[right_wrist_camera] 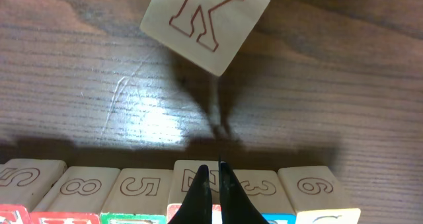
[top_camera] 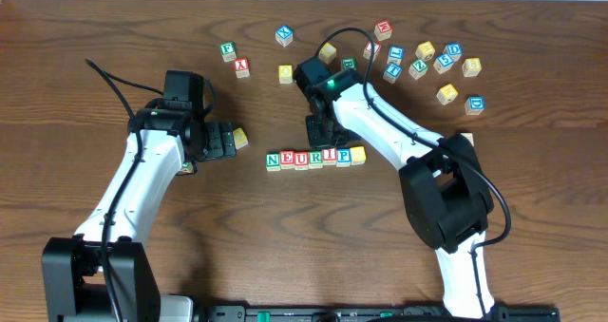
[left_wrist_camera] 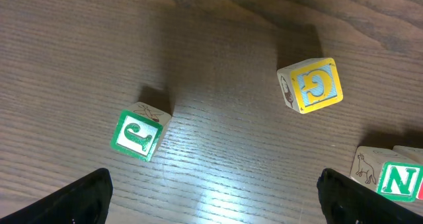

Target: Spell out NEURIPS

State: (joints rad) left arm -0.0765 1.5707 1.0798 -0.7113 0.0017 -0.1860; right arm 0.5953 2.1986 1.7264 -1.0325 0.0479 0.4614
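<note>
A row of letter blocks (top_camera: 313, 158) lies mid-table, reading N, E, U, R, I, P, with a yellow block (top_camera: 357, 155) at its right end. My right gripper (top_camera: 319, 135) is shut and empty just behind the row's middle. In the right wrist view its tips (right_wrist_camera: 213, 174) hang over the row (right_wrist_camera: 135, 187), whose back faces show numbers. My left gripper (top_camera: 231, 140) is open and empty left of the row, beside a yellow block (top_camera: 241, 138). Its wrist view shows wide-apart fingers (left_wrist_camera: 213, 187), a yellow-and-blue block (left_wrist_camera: 310, 85), a green-lettered block (left_wrist_camera: 137, 135) and the green N block (left_wrist_camera: 398, 180).
Several loose letter blocks (top_camera: 427, 61) are scattered at the back right, and a few more (top_camera: 235, 58) at the back centre-left. A plain block with a red K (right_wrist_camera: 206, 22) lies beyond the row in the right wrist view.
</note>
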